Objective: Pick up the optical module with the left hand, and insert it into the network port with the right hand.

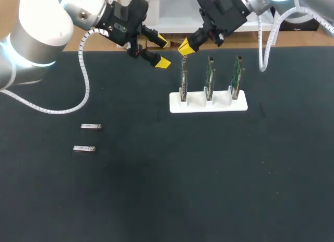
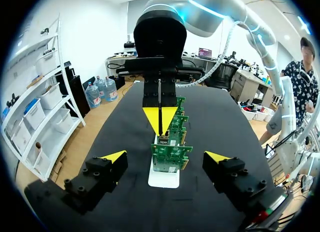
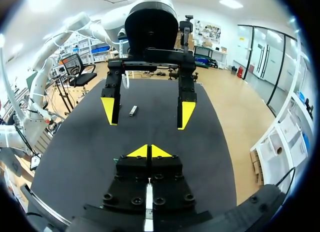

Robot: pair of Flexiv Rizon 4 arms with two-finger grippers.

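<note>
While hanging over the far part of the black table (image 1: 182,200), spread wide with nothing between the yellow tips: left gripper (image 1: 162,52), coming in from the left side. Just beside it, tips pressed together with nothing discernible between them: right gripper (image 1: 187,46), poised just above the top edge of the leftmost of three upright green circuit boards (image 1: 209,75). Slotted side by side in a white rectangular holder (image 1: 209,105), in a row running left to right across the head view. Lying flat on the left half of the table, well apart from both grippers and from the holder: two small silver rectangular optical modules, farther module (image 1: 91,126) and nearer module (image 1: 84,148). Long axes both left to right, parallel to each other and to the row of boards; set one behind the other, near but not touching. No telling which end of either is the plug end. Seen from the left wrist: boards lined up end-on ahead of the parted fingers, with the right gripper's closed tips over the row. Seen from the right wrist: left gripper facing it, fingers apart, and beyond it one module on the table, long axis pointing roughly back toward the right gripper.
</note>
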